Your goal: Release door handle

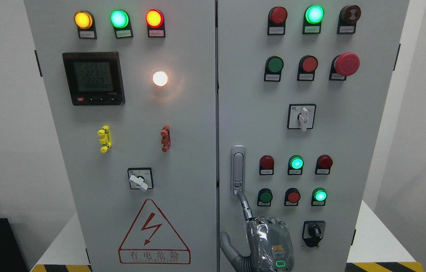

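An industrial electrical room: a grey control cabinet [182,151] with lit indicator lamps [119,19], a power meter [94,78], an emergency-stop button [346,64] and a high-voltage warning triangle [154,234].

Just 1 cam, on the robot's head. It's looking straight fwd at a big gray cabinet [213,113], up close, w/ both doors filling most of the pic. It's tipping down a bit, catching a hand [264,241] at the bottom.

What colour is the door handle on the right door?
Silver-grey metal door handle, seen in the head view.
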